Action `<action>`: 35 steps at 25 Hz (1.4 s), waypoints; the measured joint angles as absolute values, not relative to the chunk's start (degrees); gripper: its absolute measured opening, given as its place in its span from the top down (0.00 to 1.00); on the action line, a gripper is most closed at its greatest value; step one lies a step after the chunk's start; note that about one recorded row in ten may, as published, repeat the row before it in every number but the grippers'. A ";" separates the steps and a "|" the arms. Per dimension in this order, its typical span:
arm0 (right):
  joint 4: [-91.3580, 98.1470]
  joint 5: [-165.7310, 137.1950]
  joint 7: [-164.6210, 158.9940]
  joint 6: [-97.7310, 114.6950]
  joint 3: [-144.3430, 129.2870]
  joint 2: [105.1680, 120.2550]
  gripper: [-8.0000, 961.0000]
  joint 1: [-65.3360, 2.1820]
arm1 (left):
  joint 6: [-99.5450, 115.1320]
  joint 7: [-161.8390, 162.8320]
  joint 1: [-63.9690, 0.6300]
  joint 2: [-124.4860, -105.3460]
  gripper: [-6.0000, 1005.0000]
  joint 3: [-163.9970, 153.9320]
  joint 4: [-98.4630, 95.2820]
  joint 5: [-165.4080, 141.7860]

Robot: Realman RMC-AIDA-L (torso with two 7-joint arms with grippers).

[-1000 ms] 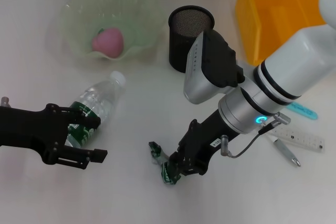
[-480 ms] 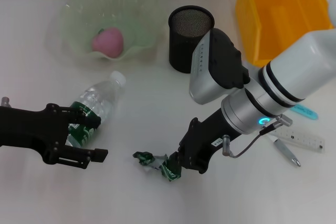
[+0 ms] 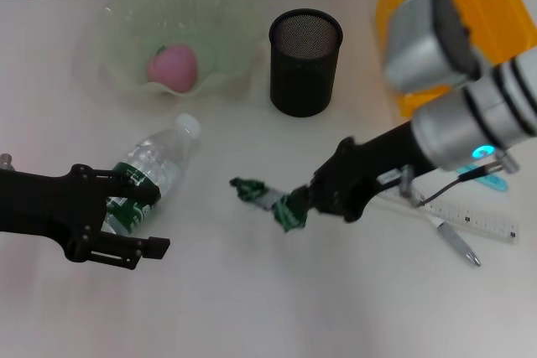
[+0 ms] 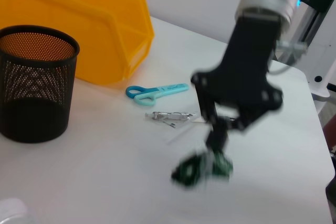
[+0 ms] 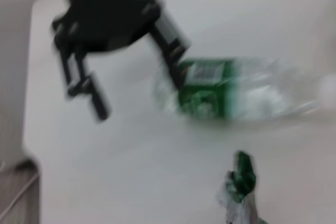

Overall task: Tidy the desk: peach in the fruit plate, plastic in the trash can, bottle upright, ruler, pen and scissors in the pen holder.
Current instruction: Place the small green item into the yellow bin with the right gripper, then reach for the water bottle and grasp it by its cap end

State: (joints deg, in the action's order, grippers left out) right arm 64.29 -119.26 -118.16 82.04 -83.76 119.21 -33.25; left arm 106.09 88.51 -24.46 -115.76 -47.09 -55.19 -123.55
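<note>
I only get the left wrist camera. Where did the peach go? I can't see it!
Observer: The peach sits in the green fruit plate, left of the pen holder.
Operator: Where's the bottle?
Observer: The bottle lies on its side in front of the plate.
Operator: What's my gripper doing?
Observer: The left gripper is open at the bottle's labelled end, across from the right gripper, which pinches the plastic.
</note>
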 joint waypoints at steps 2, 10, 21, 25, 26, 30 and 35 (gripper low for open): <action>65.52 -119.24 -116.96 84.31 -77.69 119.16 0.97 -32.06 | 106.13 88.51 -24.46 -115.75 0.18 -47.08 -55.19 -123.44; 75.06 -118.38 -113.98 87.56 -53.44 119.10 0.95 -25.96 | 106.24 88.78 -24.69 -115.80 0.18 -47.02 -55.20 -123.22; 60.84 -104.48 -102.26 71.51 -36.44 118.56 0.93 -25.40 | 106.26 89.21 -24.81 -116.10 0.19 -47.01 -55.20 -123.35; 54.41 -104.81 -101.20 67.66 -36.76 118.45 0.92 -28.71 | 106.21 89.56 -24.92 -116.16 0.19 -47.02 -55.20 -123.30; 53.88 -104.82 -101.17 67.13 -36.79 118.52 0.91 -29.03 | 106.21 89.56 -24.92 -116.16 0.19 -47.02 -55.20 -123.30; 53.36 -104.82 -100.79 66.46 -36.78 118.85 0.91 -29.39 | 106.13 89.88 -24.99 -116.15 0.19 -46.89 -55.20 -123.30; 53.74 -104.48 -100.76 69.31 -36.64 118.84 0.73 -28.70 | 106.15 90.41 -25.03 -115.99 0.19 -45.74 -55.20 -123.25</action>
State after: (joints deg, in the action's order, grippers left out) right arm 53.74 -104.48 -100.76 69.31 -36.64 118.84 -28.70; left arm 106.15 90.41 -25.03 -115.99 -45.74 -55.20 -123.25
